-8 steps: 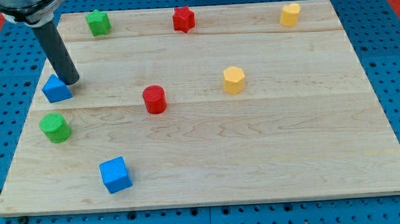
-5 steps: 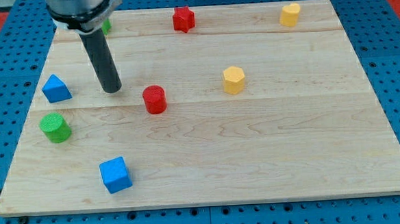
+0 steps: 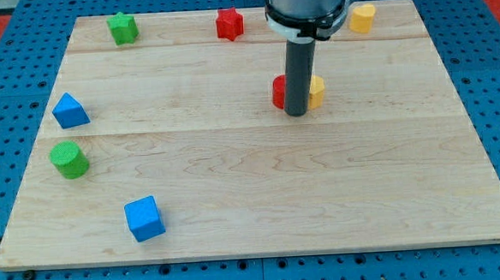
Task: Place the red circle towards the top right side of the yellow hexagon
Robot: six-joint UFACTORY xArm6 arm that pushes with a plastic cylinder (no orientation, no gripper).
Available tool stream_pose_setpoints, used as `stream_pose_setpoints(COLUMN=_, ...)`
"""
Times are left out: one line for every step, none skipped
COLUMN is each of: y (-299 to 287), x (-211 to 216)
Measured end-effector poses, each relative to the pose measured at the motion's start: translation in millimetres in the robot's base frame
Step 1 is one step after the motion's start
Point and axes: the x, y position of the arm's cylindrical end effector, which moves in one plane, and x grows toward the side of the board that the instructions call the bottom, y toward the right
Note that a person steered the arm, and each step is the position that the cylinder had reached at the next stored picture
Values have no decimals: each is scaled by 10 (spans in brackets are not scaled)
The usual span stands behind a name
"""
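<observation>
The red circle (image 3: 278,90) sits near the board's middle, mostly hidden behind my rod; only its left edge shows. The yellow hexagon (image 3: 317,91) peeks out on the rod's right side, also largely hidden. The two blocks look close together, perhaps touching, but the rod covers the gap. My tip (image 3: 297,113) rests on the board just below and between them.
A red star (image 3: 229,24) and a green star (image 3: 122,27) lie along the top edge, with a yellow block (image 3: 363,18) at top right. A blue triangle (image 3: 69,110), a green cylinder (image 3: 68,160) and a blue cube (image 3: 143,218) lie at the left.
My rod swept from the left side to the board's middle. The red circle moved right and slightly up, to beside the yellow hexagon. The hexagon shifted slightly right.
</observation>
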Motion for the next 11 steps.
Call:
stream_pose_setpoints(y=-58, x=-112)
stream_pose_setpoints(y=-159, x=-196)
stream_pose_setpoints(y=-77, x=-469)
stream_pose_setpoints(y=212, x=-621)
stream_pose_setpoints(y=630, x=-632)
stream_pose_setpoints(y=922, x=-270)
stream_pose_setpoints(y=905, x=89)
stream_pose_setpoints(y=390, x=296)
stream_pose_setpoints(y=-69, x=116)
stream_pose_setpoints(y=-770, x=-189)
stream_pose_setpoints(y=-811, x=-800)
